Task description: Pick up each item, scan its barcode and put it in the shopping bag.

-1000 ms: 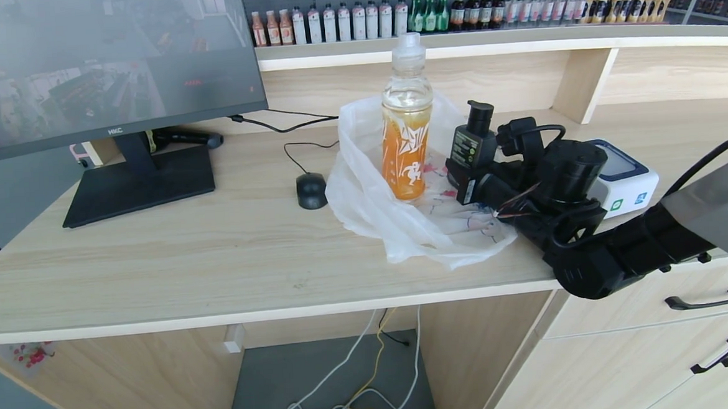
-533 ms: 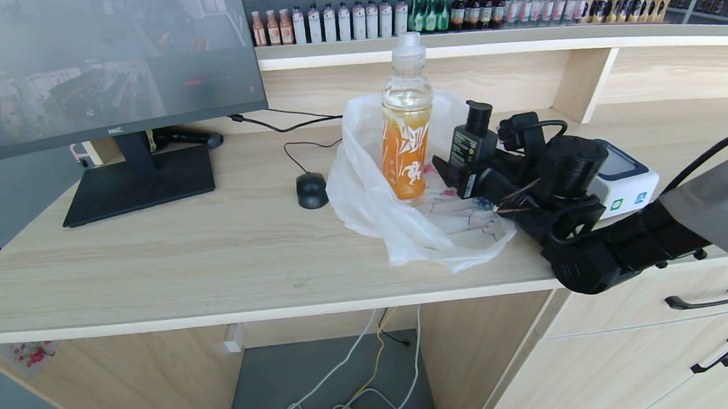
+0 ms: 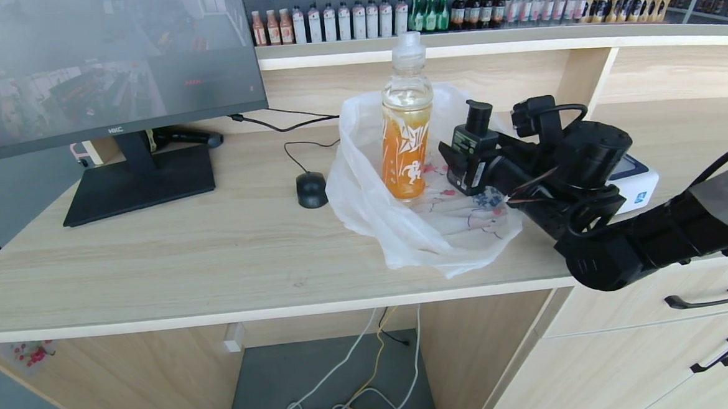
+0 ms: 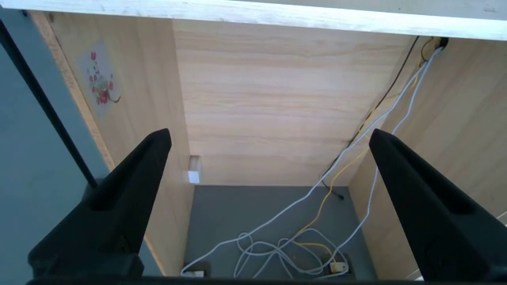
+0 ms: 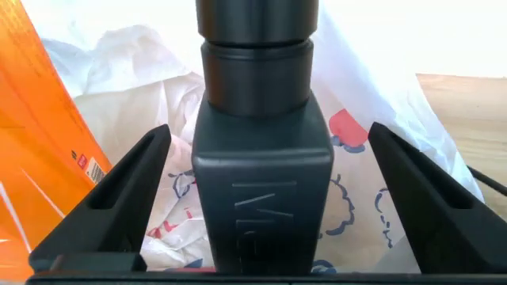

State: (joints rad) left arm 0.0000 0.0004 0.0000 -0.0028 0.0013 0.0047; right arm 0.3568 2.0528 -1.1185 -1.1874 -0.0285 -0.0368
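Spotted dark bottle [image 3: 472,138] upright in shopping bag [image 3: 364,198] on tabletop [image 3: 185,245], just beside orange bottle [image 3: 406,146], with right pincer [image 3: 462,177] spread wide around it, not touching, likely released as bagged, and left pincer [image 4: 269,136] wide too, parked below tabletop

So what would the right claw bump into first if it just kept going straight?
Probably the dark bottle, standing between the open fingers of the right claw; the shopping bag lies just behind.
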